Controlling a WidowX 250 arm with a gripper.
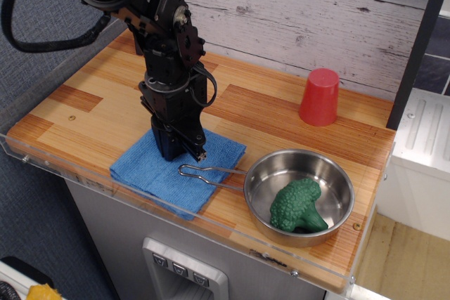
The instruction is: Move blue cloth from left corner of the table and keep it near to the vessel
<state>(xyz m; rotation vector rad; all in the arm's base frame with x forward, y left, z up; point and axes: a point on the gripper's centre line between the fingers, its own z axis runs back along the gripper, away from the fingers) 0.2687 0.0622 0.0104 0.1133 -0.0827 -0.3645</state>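
The folded blue terry cloth [176, 172] already lies under the round steel pan's [301, 197] wire handle; the black hand [179, 151] seems clamped on it, release remains.

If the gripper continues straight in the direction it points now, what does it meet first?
The gripper points down at the blue cloth and seems already on it, so it would meet the cloth, then the table beneath. Actual contact is unclear.
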